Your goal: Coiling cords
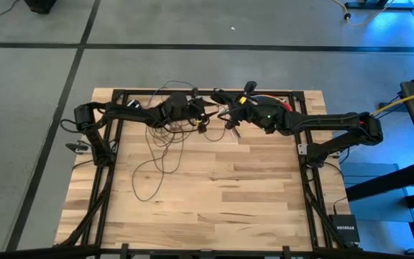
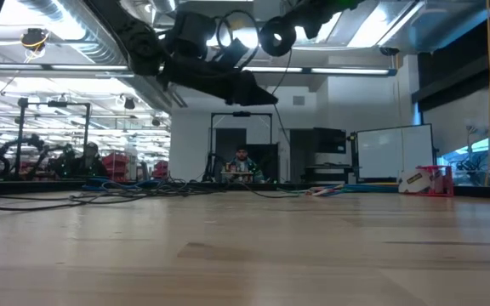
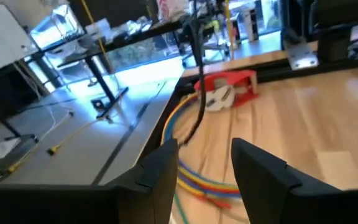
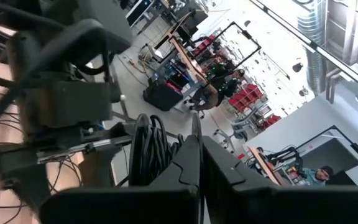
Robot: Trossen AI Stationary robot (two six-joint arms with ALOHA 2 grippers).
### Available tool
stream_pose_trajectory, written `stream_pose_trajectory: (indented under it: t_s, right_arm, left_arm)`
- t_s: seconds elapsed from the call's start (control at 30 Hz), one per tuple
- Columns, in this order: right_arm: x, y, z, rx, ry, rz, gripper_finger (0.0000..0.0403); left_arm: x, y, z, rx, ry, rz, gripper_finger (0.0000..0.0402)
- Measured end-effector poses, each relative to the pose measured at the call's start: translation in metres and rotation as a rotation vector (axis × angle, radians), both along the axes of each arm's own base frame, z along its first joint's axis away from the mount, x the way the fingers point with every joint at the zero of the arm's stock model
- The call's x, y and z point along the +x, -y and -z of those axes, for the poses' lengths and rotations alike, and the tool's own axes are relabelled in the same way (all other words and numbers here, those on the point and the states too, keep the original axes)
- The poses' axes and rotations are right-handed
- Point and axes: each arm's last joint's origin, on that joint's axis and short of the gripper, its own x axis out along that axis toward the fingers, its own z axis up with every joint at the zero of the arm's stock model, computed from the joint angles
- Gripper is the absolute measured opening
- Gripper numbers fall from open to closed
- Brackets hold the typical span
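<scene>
The cords are a thin dark wire. Part of it lies in loose loops (image 1: 160, 155) on the wooden table at the left. Another part is gathered in a small coil (image 4: 146, 146) that hangs high over the table's far middle. My right gripper (image 4: 197, 168) is shut beside this coil. My left gripper (image 3: 205, 171) stands open just to the coil's left (image 1: 204, 122). One dark strand (image 3: 197, 99) hangs in front of the gap between its fingers, touching neither as far as I can see. My right gripper holds the cords' coil by its loops (image 4: 166, 152), which run in behind the shut fingers (image 4: 188, 168); the fingers hide the place of contact. It reaches about level from the table's right. The coil hangs clear of the table, and slack strands trail down to the loops on the wood.
A red tape dispenser (image 3: 229, 90) and a bundle of multicoloured wires (image 3: 194, 183) lie at the table's far right edge. A yellow cable (image 1: 401, 104) runs beyond the right edge. The near half of the table (image 1: 214, 208) is bare wood but for a loop of the cords at the left.
</scene>
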Motion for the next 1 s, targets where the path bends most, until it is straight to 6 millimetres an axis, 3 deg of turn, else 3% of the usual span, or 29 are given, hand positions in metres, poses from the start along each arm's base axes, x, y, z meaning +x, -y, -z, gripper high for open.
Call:
stream_pose_trajectory:
  t_s: [0.57,1.0]
  right_arm:
    - [0.0,-0.001,0.001,0.075,0.037,-0.025,0.0005]
    - [0.003,-0.006,0.002,0.145,0.059,-0.223,0.0005]
  left_arm:
    - [-0.003,-0.007,0.001,-0.034,-0.004,-0.034,0.0143]
    - [0.001,0.004,0.001,0.0,-0.018,0.007,0.0143]
